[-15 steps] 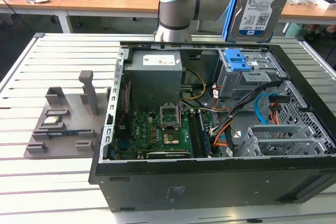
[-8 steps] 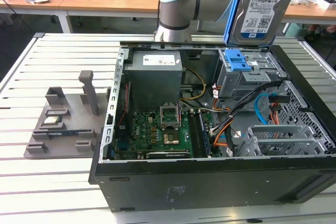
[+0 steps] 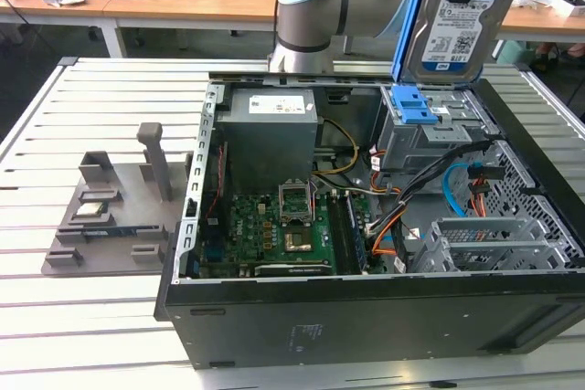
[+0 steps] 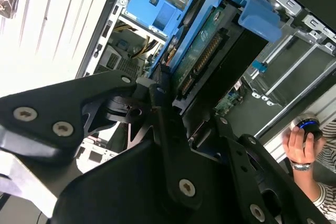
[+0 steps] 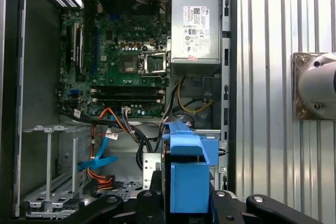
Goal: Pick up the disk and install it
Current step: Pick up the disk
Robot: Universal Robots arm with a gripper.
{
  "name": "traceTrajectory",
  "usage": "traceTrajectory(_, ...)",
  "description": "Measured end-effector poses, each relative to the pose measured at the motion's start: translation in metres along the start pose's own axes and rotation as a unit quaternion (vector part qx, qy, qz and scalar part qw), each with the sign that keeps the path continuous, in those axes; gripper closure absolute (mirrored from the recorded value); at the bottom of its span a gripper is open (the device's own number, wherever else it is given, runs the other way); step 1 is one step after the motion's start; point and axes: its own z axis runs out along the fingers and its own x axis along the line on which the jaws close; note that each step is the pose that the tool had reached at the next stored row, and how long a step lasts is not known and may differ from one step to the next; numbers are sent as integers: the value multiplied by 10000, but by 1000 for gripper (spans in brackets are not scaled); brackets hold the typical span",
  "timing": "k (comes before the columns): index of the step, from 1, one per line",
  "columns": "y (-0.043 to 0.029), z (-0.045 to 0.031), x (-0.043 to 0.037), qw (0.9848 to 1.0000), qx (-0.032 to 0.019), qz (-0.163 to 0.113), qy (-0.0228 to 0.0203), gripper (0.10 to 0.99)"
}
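Blue-framed disk (image 3: 454, 20) upright in end effector (image 5: 184, 200) (clamped), above open case (image 3: 366, 321)

Exterior view: stood off the arm (image 3: 311, 15), raised, looking down across the open computer case (image 3: 366, 317) toward the arm's base; middle distance.
First wrist view: looked straight down into the case, fairly near.
Second wrist view: sat tight behind the gripper (image 4: 186, 103), facing obliquely along the disk (image 4: 202, 51).
Shared, exterior and first wrist views: motherboard (image 3: 274, 235), power supply (image 3: 270, 130), blue latch (image 3: 416, 107).
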Motion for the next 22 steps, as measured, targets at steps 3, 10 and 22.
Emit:
traceTrajectory(3, 0, 1, 39, 10000, 0, 1, 0, 722)
traceTrajectory(10, 0, 6, 175, 10000, 0, 0, 0, 722)
traceTrajectory(22, 0, 12, 345, 10000, 0, 0, 0, 722)
